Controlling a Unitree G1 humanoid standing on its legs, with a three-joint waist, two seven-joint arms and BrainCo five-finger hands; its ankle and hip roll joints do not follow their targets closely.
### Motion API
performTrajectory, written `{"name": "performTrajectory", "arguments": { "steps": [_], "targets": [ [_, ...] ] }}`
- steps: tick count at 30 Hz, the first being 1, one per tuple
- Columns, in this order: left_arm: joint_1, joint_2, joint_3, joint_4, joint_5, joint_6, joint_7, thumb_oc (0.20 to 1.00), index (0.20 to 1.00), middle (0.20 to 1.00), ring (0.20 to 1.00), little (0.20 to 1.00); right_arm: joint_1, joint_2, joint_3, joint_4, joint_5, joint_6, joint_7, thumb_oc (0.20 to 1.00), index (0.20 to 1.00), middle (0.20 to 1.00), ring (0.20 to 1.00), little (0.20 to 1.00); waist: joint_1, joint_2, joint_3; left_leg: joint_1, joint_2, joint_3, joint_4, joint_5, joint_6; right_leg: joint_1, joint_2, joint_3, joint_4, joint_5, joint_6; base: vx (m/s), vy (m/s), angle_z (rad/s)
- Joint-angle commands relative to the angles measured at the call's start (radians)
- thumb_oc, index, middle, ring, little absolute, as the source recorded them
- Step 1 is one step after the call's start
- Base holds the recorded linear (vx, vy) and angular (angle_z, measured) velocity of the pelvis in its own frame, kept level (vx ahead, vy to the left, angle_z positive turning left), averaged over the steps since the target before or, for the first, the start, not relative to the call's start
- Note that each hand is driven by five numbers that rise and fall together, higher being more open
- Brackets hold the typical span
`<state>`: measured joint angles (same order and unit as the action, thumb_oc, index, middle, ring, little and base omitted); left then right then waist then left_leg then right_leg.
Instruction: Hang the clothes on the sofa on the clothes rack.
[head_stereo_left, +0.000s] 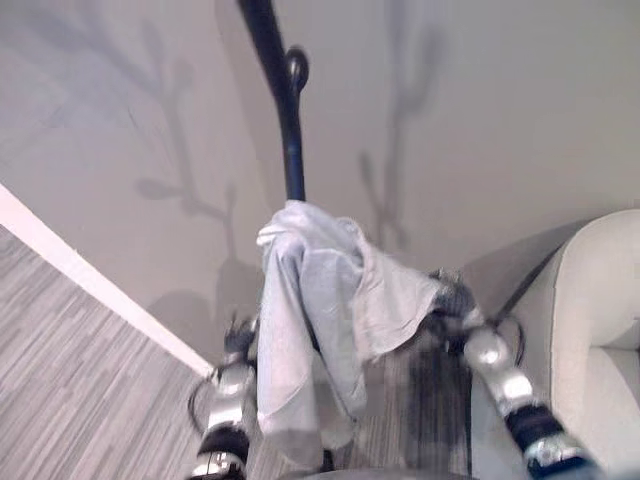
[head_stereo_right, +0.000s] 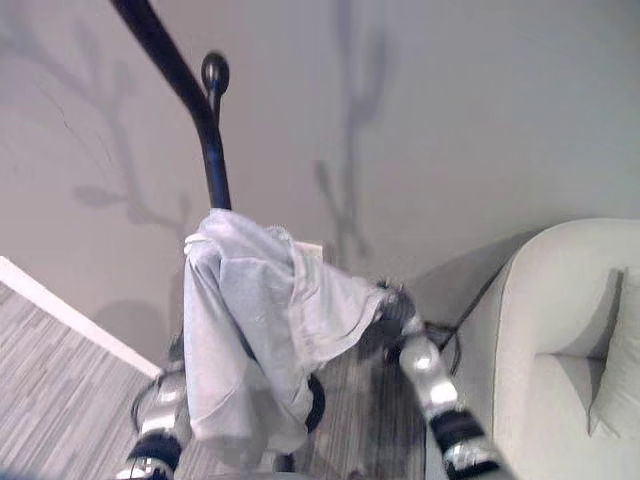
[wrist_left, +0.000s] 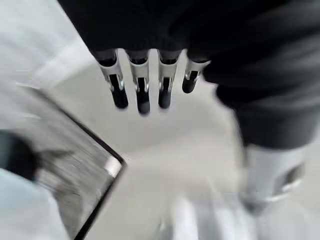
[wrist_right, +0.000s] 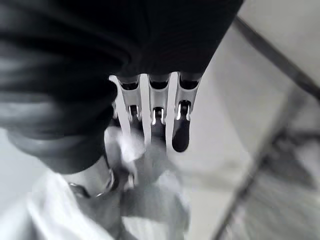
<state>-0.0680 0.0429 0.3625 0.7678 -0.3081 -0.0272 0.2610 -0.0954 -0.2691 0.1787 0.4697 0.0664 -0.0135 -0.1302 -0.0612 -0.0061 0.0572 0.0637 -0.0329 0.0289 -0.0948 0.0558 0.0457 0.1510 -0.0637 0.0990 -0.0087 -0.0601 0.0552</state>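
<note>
A pale grey garment (head_stereo_left: 310, 300) is draped over the black clothes rack pole (head_stereo_left: 290, 130) and hangs down in folds. One corner stretches out sideways to my right hand (head_stereo_left: 455, 300), at the cloth's right edge. In the right wrist view that cloth (wrist_right: 150, 200) lies at the fingertips of the half-open hand. My left hand (head_stereo_left: 238, 340) is low beside the garment's left edge. Its fingers (wrist_left: 142, 85) are straight and hold nothing.
The rack stands close to a grey wall, and a knobbed branch (head_stereo_left: 297, 65) sticks out near its top. A cream sofa (head_stereo_right: 560, 330) with a cushion (head_stereo_right: 620, 370) is at the right. A white skirting board (head_stereo_left: 80, 270) borders the striped floor on the left.
</note>
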Motion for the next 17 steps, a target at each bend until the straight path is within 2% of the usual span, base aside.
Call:
{"name": "performTrajectory", "arguments": {
  "steps": [1,3,7,11,12,13,14,15,16,17],
  "targets": [
    [-0.006,0.036,0.006,0.041,-0.101,-0.053,-0.028,1.000,1.000,1.000,1.000,1.000,0.005,0.003,-0.100,-0.014,0.151,-0.061,0.056,1.000,1.000,1.000,1.000,1.000,0.032,0.012,-0.131,0.017,0.031,-0.008,0.008,-0.012,-0.087,-0.108,-0.084,0.008,0.021,0.183,-0.005,0.03,-0.014,-0.02],
    [0.012,0.045,0.026,0.068,-0.106,-0.058,-0.034,1.000,1.000,1.000,1.000,1.000,0.023,0.010,-0.125,-0.015,0.173,-0.063,0.074,1.000,1.000,1.000,1.000,1.000,0.033,0.013,-0.137,0.018,0.032,-0.009,0.008,-0.012,-0.089,-0.109,-0.085,0.007,0.022,0.183,-0.004,0.03,-0.014,-0.03],
    [0.062,0.065,0.113,0.174,-0.155,-0.072,-0.058,1.000,1.000,1.000,1.000,1.000,0.084,0.042,-0.199,-0.011,0.396,-0.038,0.203,1.000,1.000,1.000,1.000,1.000,0.031,0.010,-0.155,0.017,0.041,-0.004,0.008,-0.002,-0.102,-0.116,-0.087,0.003,0.024,0.194,0.002,0.01,-0.008,-0.02],
    [0.109,0.062,0.129,0.236,-0.166,-0.092,-0.093,1.000,1.000,1.000,1.000,1.000,0.094,0.098,-0.327,0.096,0.520,-0.036,0.223,1.000,1.000,1.000,1.000,1.000,0.036,0.010,-0.162,0.019,0.047,0.001,0.008,0.002,-0.109,-0.119,-0.091,-0.007,0.029,0.198,0.007,0.01,-0.013,-0.04],
    [0.109,0.062,0.129,0.236,-0.166,-0.092,-0.093,1.000,1.000,1.000,1.000,1.000,0.094,0.098,-0.327,0.096,0.520,-0.036,0.223,1.000,1.000,1.000,1.000,1.000,0.036,0.010,-0.162,0.019,0.047,0.001,0.008,0.002,-0.109,-0.119,-0.091,-0.007,0.029,0.198,0.007,0.02,-0.005,-0.08],
    [0.129,0.069,0.132,0.361,-0.177,-0.095,-0.119,1.000,1.000,1.000,1.000,1.000,0.090,0.139,-0.419,0.209,0.578,-0.028,0.217,1.000,1.000,1.000,1.000,1.000,0.033,0.011,-0.166,0.022,0.050,0.002,0.008,0.004,-0.112,-0.118,-0.092,-0.008,0.030,0.200,0.008,0.03,-0.002,-0.09],
    [0.130,0.073,0.133,0.416,-0.181,-0.095,-0.123,1.000,1.000,1.000,1.000,1.000,0.086,0.163,-0.450,0.255,0.608,-0.018,0.217,1.000,1.000,1.000,1.000,1.000,0.030,0.011,-0.170,0.022,0.050,0.002,0.008,0.003,-0.113,-0.119,-0.093,-0.007,0.031,0.200,0.007,0.06,0.008,-0.10],
    [0.142,0.072,0.141,0.480,-0.180,-0.087,-0.145,1.000,1.000,1.000,1.000,1.000,0.088,0.199,-0.529,0.367,0.651,0.011,0.225,1.000,1.000,1.000,1.000,1.000,0.027,0.010,-0.177,0.024,0.050,0.001,0.008,0.005,-0.115,-0.117,-0.093,-0.003,0.030,0.203,0.008,0.04,0.012,-0.11],
    [0.141,0.073,0.140,0.482,-0.180,-0.088,-0.146,1.000,1.000,1.000,1.000,1.000,0.086,0.198,-0.531,0.371,0.651,0.010,0.228,1.000,1.000,1.000,1.000,1.000,0.028,0.010,-0.177,0.024,0.050,0.001,0.008,0.005,-0.115,-0.117,-0.094,-0.003,0.029,0.203,0.008,0.03,0.016,-0.11],
    [0.145,0.075,0.120,0.524,-0.159,-0.086,-0.153,1.000,1.000,1.000,1.000,1.000,0.089,0.203,-0.559,0.463,0.665,0.021,0.226,1.000,1.000,1.000,1.000,1.000,0.026,0.010,-0.179,0.024,0.050,0.000,0.008,0.005,-0.116,-0.116,-0.094,-0.002,0.030,0.204,0.008,0.01,0.009,-0.13]
  ]
}}
